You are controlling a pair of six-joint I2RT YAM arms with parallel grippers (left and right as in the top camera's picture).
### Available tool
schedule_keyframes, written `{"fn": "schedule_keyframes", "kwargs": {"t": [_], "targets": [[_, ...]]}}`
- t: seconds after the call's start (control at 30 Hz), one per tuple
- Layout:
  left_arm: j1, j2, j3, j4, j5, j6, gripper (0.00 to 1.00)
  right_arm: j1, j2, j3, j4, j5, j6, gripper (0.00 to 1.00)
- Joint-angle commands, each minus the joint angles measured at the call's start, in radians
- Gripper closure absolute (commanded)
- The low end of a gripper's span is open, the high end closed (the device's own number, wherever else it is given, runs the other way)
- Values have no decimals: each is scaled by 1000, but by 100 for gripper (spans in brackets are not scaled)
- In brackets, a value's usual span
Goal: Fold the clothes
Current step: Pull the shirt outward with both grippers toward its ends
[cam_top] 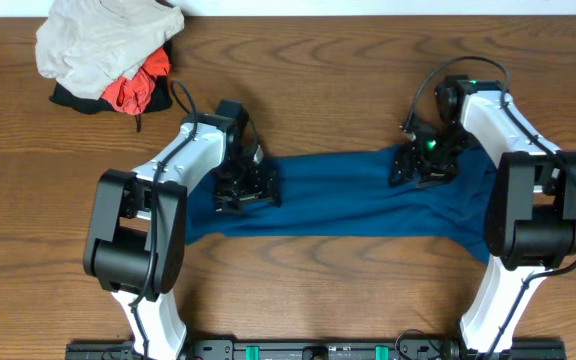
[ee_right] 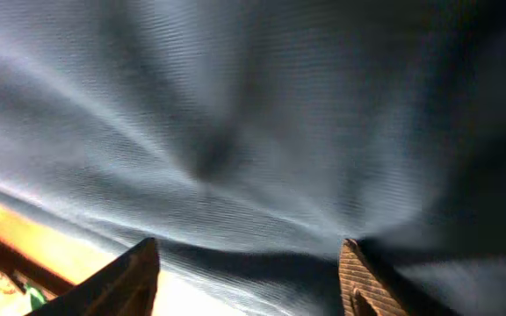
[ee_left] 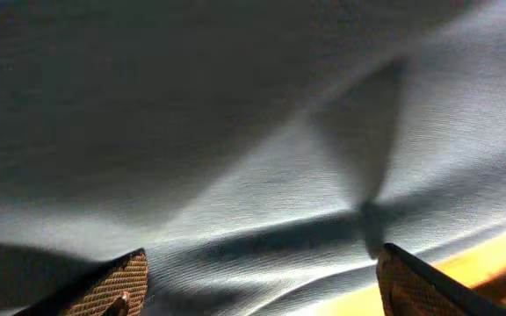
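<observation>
Fingers on the left gripper [ee_left: 262, 281] and the right gripper [ee_right: 253, 276] stand apart, clamped on nothing, close over the teal-blue shirt [cam_top: 358, 195], which lies stretched in a band across the wooden surface [cam_top: 318, 90]. A shallow pinch might catch only one layer and drag the fold askew.

Overhead: bright, even light, sharp all over; only soft shadows on the table [cam_top: 318, 300] beside the shirt [cam_top: 368, 200]. Left wrist: dim and soft (weave barely resolves), shirt dark at upper left, brighter to the right, a crossed shadow right of centre. Right wrist: same blur, right side near black, orange glare at lower left.
</observation>
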Motion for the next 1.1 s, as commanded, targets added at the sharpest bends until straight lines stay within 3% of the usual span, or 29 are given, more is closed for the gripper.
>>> {"fn": "schedule_keyframes", "kwargs": {"t": [0.0, 0.3, 0.63, 0.83, 1.07], "targets": [[51, 12, -6, -10, -146, -5, 16, -35, -26, -21, 2, 87, 42, 34], [186, 12, -6, -9, -146, 44, 16, -105, -26, -111, 88, 103, 76, 34], [212, 9, 14, 22, -146, 89, 16, -137, -27, -105, 91, 245, 175, 35], [212, -47, 77, -34, -146, 101, 16, -137, -27, -57, 74, 245, 199, 35], [212, -230, 90, -97, -180, 82, 15, -138, -27, 97, -40, 252, 213, 35]]}}
